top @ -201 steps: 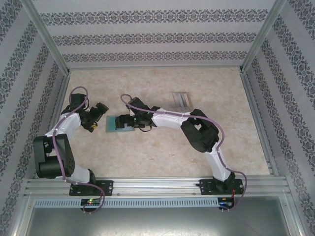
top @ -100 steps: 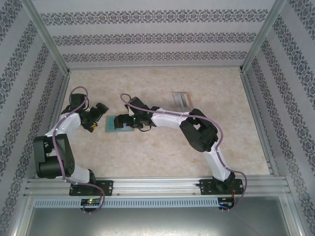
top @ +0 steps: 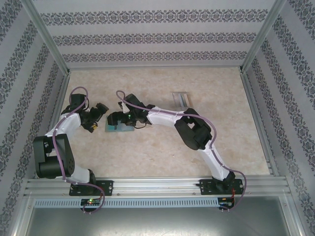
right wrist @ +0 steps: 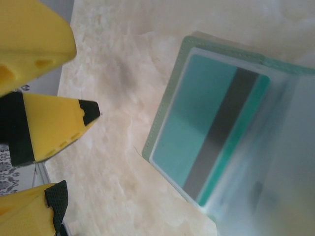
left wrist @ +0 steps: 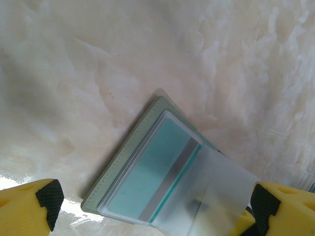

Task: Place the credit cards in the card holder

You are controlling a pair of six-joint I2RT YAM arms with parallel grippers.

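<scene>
- Beige marbled table (top: 162, 152), patterned walls around it.
- Right gripper (top: 113, 118) hangs over the far left part of the card holder (top: 119, 129), jaws spread wide, nothing between them; its yellow fingers (right wrist: 29, 39) sit at the left edge of the right wrist view, clear of the holder.
- Left gripper (top: 100, 109) is just left of the holder, not touching it, jaws also wide and holding nothing; its yellow fingers (left wrist: 27, 209) frame the holder in the left wrist view.
- Card holder lies flat and open on the table, left of centre, grey-green rim showing, clear sleeves inside.
- One teal credit card (left wrist: 152, 174) with a dark stripe sits inside a clear sleeve of the holder.
- Loose clear sleeve flap (left wrist: 216, 191) fans out to the right of that card.
- Clear plastic box (top: 180, 100) stands well apart, farther back and to the right.
</scene>
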